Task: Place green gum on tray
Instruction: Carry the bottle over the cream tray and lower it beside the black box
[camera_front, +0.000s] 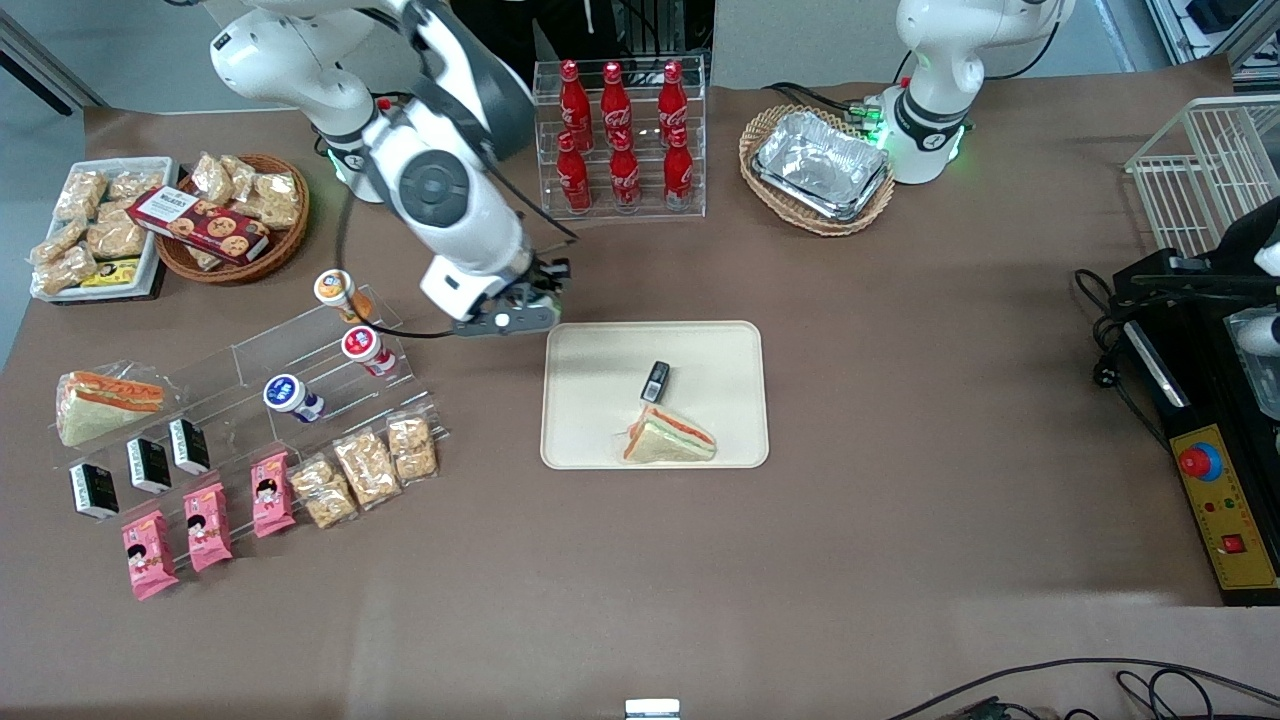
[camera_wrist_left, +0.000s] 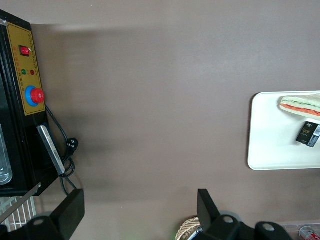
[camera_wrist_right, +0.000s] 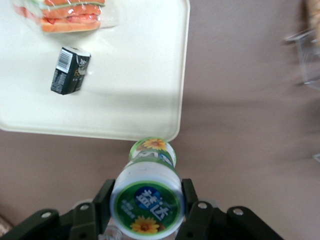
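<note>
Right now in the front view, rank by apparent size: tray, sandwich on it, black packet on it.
1. Tray
2. Sandwich
3. Black packet

The gripper, beside the tray's corner, holds the green gum.

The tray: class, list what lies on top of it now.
On the tray lie a wrapped sandwich and a small black packet. The green gum is not on it yet; the claw holds it just off one corner.

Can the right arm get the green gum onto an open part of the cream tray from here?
Probably yes. The hand, shut on the green-lidded cylindrical gum bottle, sits beside the cream rectangular plastic tray's rim; the nearest corner is bare, with the small black box and wrapped sandwich farther in.
</note>
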